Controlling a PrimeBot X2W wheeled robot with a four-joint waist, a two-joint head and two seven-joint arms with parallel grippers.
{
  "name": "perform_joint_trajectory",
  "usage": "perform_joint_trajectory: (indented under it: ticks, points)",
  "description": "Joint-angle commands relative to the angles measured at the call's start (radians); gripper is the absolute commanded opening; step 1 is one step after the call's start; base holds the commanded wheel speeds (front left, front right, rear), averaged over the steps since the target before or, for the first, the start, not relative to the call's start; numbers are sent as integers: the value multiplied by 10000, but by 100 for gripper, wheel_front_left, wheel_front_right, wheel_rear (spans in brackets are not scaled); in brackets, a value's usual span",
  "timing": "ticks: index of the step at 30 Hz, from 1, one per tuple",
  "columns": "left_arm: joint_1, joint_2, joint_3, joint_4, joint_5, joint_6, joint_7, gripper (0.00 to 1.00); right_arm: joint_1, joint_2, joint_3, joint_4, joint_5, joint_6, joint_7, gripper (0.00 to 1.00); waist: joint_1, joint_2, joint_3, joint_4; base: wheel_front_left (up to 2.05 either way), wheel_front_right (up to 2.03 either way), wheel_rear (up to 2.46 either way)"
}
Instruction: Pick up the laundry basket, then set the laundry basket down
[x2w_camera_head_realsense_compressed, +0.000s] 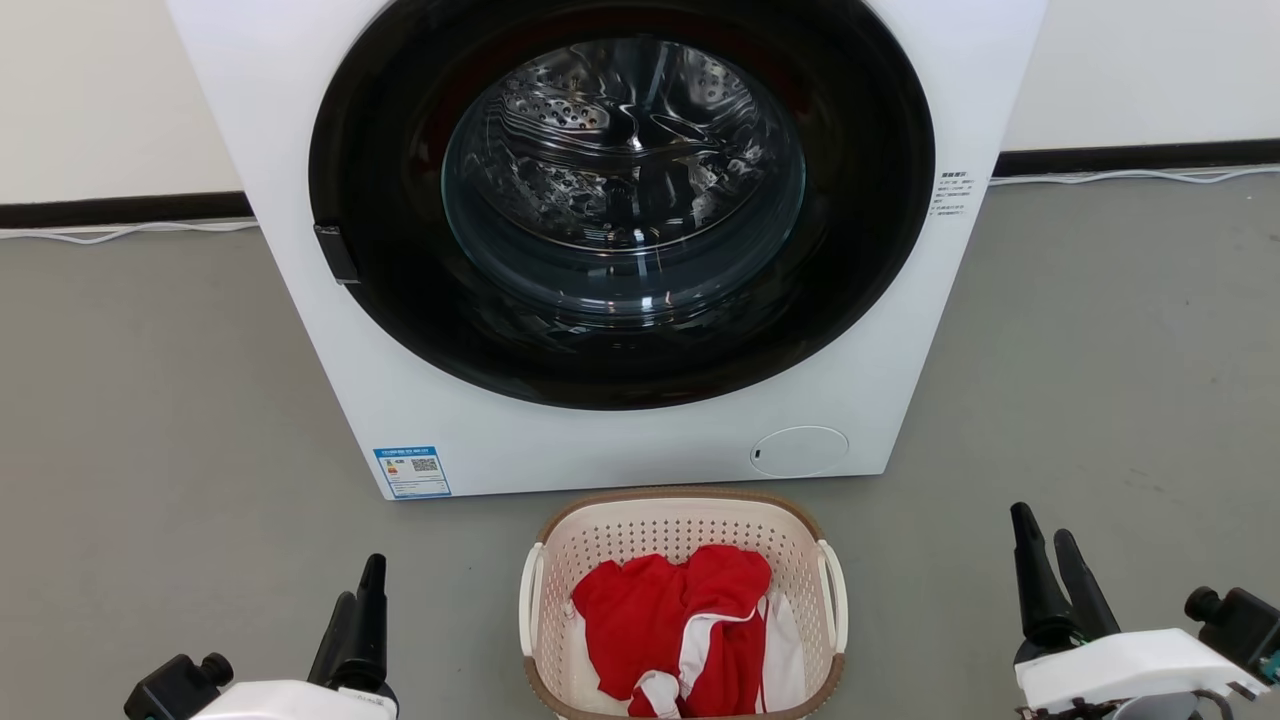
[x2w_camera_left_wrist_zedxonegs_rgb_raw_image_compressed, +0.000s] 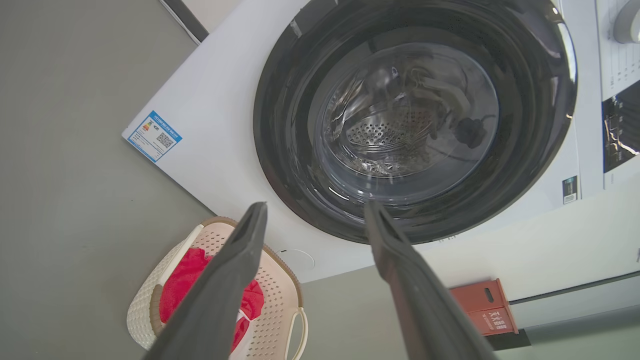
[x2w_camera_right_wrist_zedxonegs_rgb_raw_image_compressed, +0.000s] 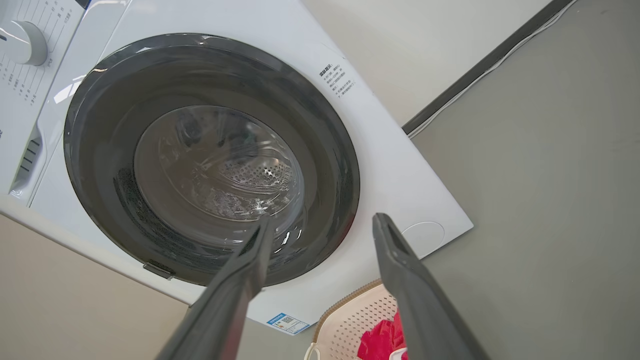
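Head view: nearest the camera, the left gripper (x2w_camera_head_realsense_compressed: 360, 585) and the right gripper (x2w_camera_head_realsense_compressed: 1041, 525) are being held with fingers spread wide and nothing between them, one at each side of the laundry basket (x2w_camera_head_realsense_compressed: 610, 540) and apart from it. The basket is being supported by the grey floor (x2w_camera_head_realsense_compressed: 150, 400), and a red garment (x2w_camera_head_realsense_compressed: 660, 610) with some white cloth is being carried inside it. Just beyond its far rim, the white washer (x2w_camera_head_realsense_compressed: 880, 400) is being seen with its round dark door (x2w_camera_head_realsense_compressed: 620, 170) facing the basket.
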Motion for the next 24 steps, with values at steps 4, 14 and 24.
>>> perform_joint_trajectory:
  ticks: [4, 14, 24]
  points:
    - [-213, 101, 124, -205, 598, -3, -197, 100, -312, -200, 222, -254, -723, 41, -286, 100, -1, 0, -13, -28, 0, 0, 0]
    - [-152, 112, 58, -195, 1607, -13, -490, 100, -244, -265, 317, -252, -2052, 48, -579, 100, -1, 0, -53, -63, 0, 0, 0]
    - [-116, 122, 1, -206, 2654, -3, -784, 100, -236, -271, 410, -274, -3384, 54, -873, 100, -1, 0, -52, -36, 0, 0, 0]
